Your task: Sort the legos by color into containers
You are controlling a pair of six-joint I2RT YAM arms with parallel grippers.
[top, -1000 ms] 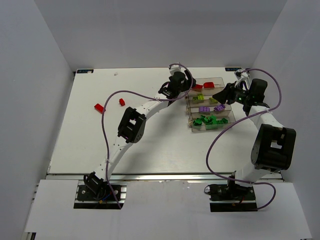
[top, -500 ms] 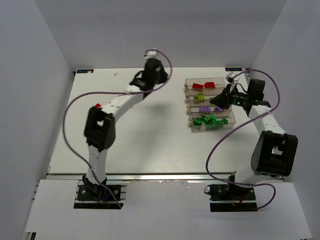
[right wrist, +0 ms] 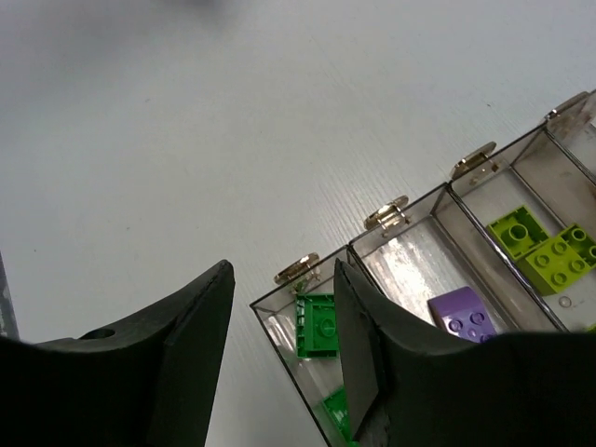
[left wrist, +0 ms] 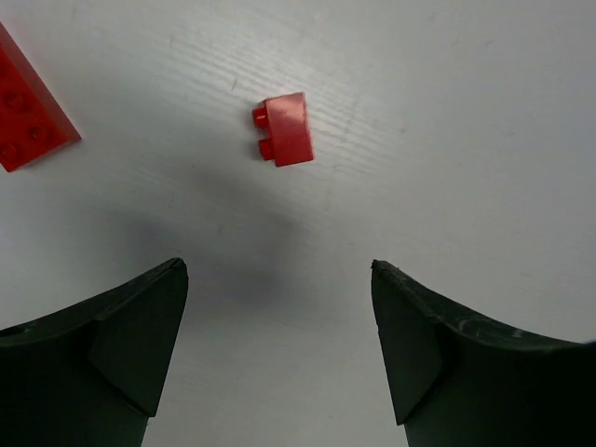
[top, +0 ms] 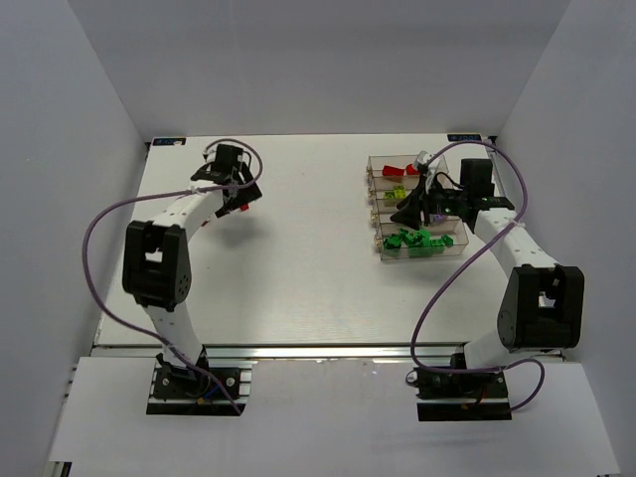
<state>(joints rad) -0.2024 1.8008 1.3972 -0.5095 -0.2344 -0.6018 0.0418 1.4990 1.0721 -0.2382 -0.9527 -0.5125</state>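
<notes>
Brick (left wrist: 26, 116), flat and red, half beyond the wrist view's edge.

Small red brick (left wrist: 284, 129), longer red brick (left wrist: 28, 116), beyond parted jaws

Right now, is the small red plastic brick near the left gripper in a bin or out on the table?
Out: the small red plastic brick lies on the white table, ahead of the open left gripper.
</notes>
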